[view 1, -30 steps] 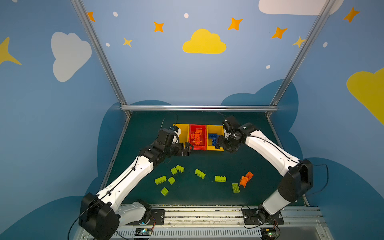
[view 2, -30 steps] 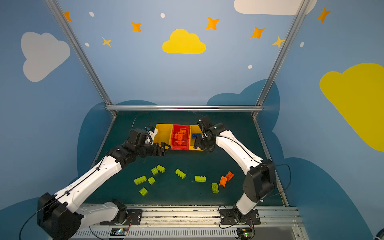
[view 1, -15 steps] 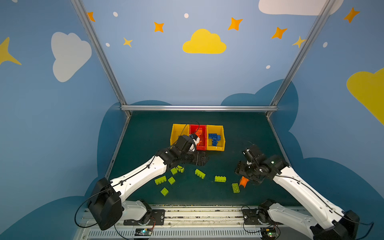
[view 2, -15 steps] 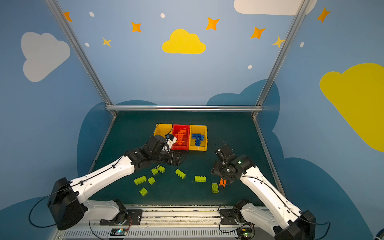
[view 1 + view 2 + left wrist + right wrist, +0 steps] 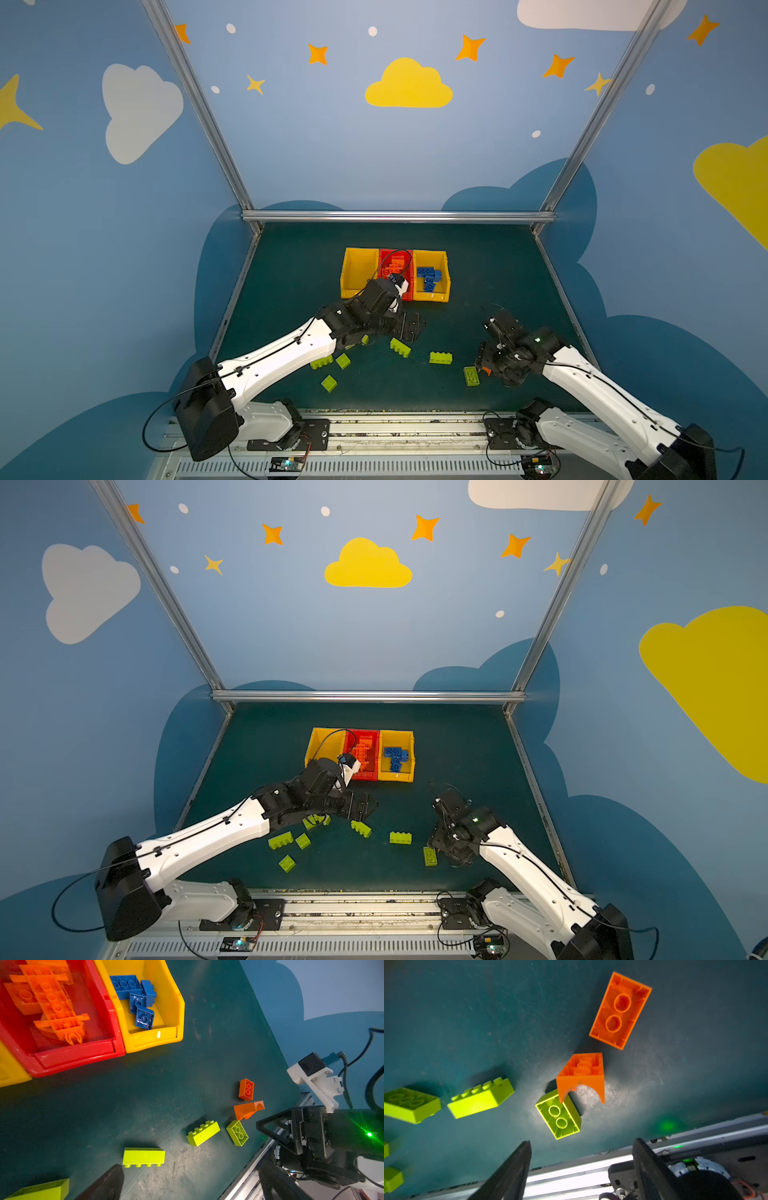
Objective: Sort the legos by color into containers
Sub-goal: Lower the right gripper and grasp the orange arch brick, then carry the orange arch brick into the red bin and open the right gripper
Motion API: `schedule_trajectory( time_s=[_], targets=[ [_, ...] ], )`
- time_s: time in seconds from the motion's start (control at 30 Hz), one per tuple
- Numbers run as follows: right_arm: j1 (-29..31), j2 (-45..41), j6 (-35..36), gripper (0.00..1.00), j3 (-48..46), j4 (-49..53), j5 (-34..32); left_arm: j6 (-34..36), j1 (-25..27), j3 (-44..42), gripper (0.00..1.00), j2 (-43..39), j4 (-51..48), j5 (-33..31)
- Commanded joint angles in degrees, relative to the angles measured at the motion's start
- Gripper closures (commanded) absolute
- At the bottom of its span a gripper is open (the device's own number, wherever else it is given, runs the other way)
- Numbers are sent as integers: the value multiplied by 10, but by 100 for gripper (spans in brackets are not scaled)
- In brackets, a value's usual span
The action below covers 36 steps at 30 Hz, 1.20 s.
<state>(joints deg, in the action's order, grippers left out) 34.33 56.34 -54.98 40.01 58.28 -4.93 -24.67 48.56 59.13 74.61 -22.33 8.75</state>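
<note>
Orange arch brick (image 5: 581,1078) lies near the right gripper (image 5: 581,1141), open and empty; left gripper (image 5: 409,327) likewise.

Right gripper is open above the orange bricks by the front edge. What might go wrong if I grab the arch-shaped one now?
1. The orange arch brick seems to rest a foot against the upturned lime brick; the open right gripper closing there may drag or pinch both.
2. Both lie near the front rail; a nudge could push the lime one off the mat.
3. The open left gripper is well above the lime bricks and unlikely to knock them.
</note>
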Motion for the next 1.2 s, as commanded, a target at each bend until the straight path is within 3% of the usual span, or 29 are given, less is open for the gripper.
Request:
schedule_trajectory(
  time_s=[0.0,0.4,0.6,0.8,1.0,1.17],
  targets=[
    [-1,27,16,26,-1,-22,-38,-7,1,-1,0,-16,-15,-29],
    [-22,143,47,41,13,-73,-59,-7,1,-3,0,-24,-30,-61],
    [-44,174,69,53,8,-102,-43,-4,1,-8,0,-34,-33,-80],
    [-51,191,85,74,13,-116,-35,3,1,-3,0,-32,-40,-90],
    [-49,179,95,80,67,-79,-26,-3,-2,0,0,-37,-48,-113],
    [-49,194,132,79,170,-61,10,-13,-11,-7,0,-46,-52,-139]
  ],
)
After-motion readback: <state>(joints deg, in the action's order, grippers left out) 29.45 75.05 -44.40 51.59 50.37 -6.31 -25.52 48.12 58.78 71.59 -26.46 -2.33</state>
